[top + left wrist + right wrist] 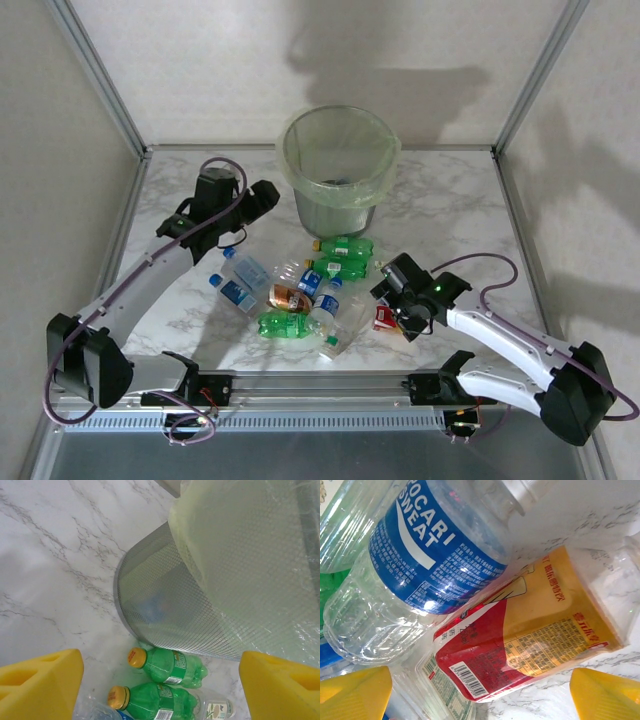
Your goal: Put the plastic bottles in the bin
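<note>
The bin [338,165], a grey mesh pail with a pale green liner [240,555], stands at the back centre of the table. Several plastic bottles lie in a pile in front of it: green ones [345,246], blue-labelled clear ones [318,284] and an orange-brown one [290,297]. My left gripper [265,198] hangs open just left of the bin, its yellow fingers [40,685] wide apart to the left of two green bottles [170,666]. My right gripper [480,695] is open low over a red-and-orange-labelled bottle [520,640], beside a blue-labelled bottle [430,545].
Two small blue-labelled bottles [235,292] lie apart at the pile's left. A crushed clear bottle [345,332] sits at the pile's near edge. Metal frame posts [100,75] stand at the table's back corners, and a rail [320,385] runs along the near edge.
</note>
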`<state>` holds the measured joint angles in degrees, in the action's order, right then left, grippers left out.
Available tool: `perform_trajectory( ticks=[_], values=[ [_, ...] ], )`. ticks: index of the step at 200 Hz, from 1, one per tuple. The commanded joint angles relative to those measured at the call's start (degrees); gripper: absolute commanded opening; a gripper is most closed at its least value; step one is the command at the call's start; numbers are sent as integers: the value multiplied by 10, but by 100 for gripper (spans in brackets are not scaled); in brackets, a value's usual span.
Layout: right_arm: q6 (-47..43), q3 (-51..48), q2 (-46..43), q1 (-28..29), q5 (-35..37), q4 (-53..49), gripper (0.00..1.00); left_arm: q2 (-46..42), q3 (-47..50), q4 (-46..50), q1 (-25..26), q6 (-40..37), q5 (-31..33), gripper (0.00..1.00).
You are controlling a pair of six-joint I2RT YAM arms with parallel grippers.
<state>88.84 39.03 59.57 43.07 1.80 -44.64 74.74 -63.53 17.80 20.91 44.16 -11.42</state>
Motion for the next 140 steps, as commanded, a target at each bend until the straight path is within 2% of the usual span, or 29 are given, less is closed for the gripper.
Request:
perform_trajectory(
  ticks=[1, 39, 100, 140],
  values=[
    [30, -15, 10, 5, 4, -3, 93, 6, -1, -11, 4, 1, -13, 81],
    [52, -29, 4, 5, 14, 3, 90, 10, -7, -6, 4, -5, -18, 81],
    [59, -59, 21, 2, 0, 30, 90, 8, -9, -1, 4, -10, -22, 81],
    [54, -77, 31, -4, 1, 46, 82, 12, -10, -3, 4, -10, -24, 80]
  ],
)
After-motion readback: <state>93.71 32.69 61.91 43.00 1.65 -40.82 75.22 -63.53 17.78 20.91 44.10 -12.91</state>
